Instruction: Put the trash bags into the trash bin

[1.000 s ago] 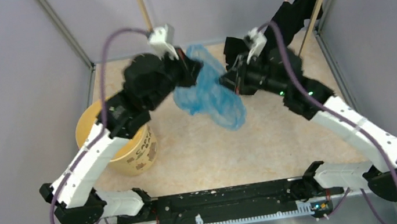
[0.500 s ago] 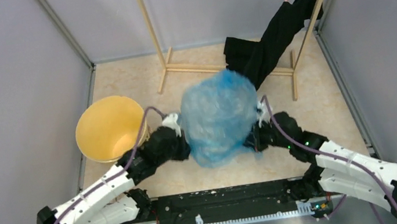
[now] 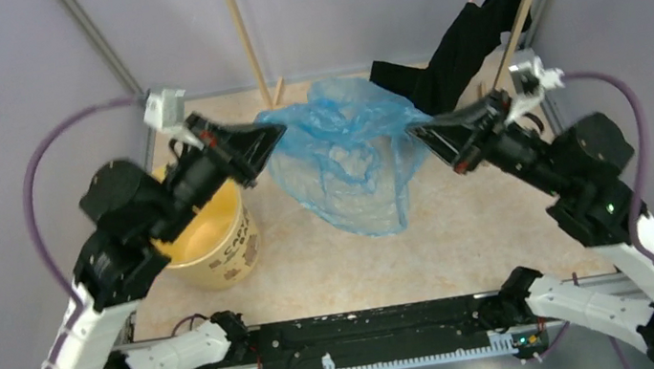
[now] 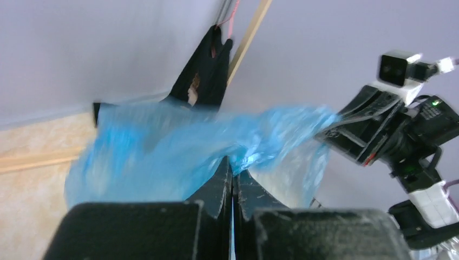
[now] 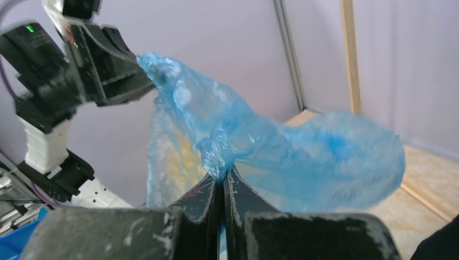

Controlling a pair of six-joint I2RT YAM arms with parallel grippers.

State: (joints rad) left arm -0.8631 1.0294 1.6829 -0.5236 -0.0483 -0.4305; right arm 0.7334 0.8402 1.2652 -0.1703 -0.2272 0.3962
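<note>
I have the left tool (image 3: 273,136) and the right tool (image 3: 419,132) each clamped on an edge of the blue trash bag (image 3: 346,162). It hangs stretched between them above the surface (image 3: 465,233), beside the trash bin (image 3: 222,257).

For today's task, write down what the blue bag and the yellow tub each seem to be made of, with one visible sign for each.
The blue bag looks like thin plastic film, translucent and slightly glossy: it crumples into fine wrinkles and the floor shows faintly through it. The yellow tub is probably coated paperboard or plastic with a matte finish: it has a stiff round wall with dark printed lettering, but the look leaves the material open.
</note>
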